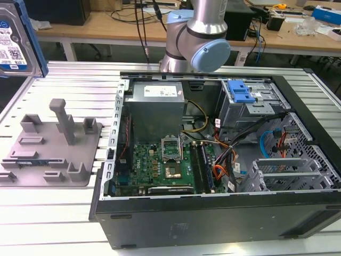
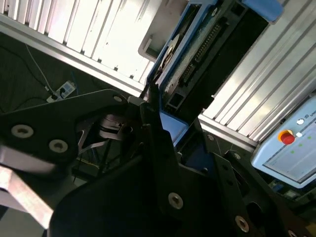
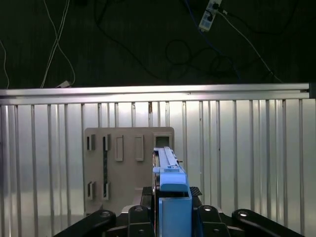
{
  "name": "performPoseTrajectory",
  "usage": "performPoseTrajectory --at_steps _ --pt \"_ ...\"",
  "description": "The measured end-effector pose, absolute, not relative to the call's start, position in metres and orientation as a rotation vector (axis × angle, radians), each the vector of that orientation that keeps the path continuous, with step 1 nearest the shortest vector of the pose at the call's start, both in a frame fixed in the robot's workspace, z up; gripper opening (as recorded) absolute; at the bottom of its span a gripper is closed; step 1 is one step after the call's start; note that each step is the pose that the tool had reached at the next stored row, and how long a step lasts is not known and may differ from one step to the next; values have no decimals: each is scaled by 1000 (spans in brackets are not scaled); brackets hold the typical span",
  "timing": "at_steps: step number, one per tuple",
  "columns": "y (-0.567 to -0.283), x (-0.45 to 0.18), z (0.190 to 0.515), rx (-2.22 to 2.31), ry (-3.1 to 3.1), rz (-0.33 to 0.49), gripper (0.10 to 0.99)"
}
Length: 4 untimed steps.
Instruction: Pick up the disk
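Wooden workbenches [image 1: 122, 26] behind, dark floor [image 3: 148, 39] with cables

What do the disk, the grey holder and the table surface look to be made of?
Disk: seemingly a metal body with a white-and-blue printed label, edged by blue rails that look like matte plastic. Grey holder: probably moulded plastic, judging by its uniform dull grey and rounded posts. Table: likely aluminium, being ribbed, silvery slats with a sheen.
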<state>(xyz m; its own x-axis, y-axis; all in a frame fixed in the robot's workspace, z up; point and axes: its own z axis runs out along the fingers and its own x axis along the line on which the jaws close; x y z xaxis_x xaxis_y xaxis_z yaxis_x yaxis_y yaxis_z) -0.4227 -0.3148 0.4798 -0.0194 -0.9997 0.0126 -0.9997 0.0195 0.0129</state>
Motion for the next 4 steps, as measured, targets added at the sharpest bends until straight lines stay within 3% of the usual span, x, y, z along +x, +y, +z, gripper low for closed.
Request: performPoseTrajectory --at_steps 4 --pt "-315 -423 481 2187 -2230 -1 369"
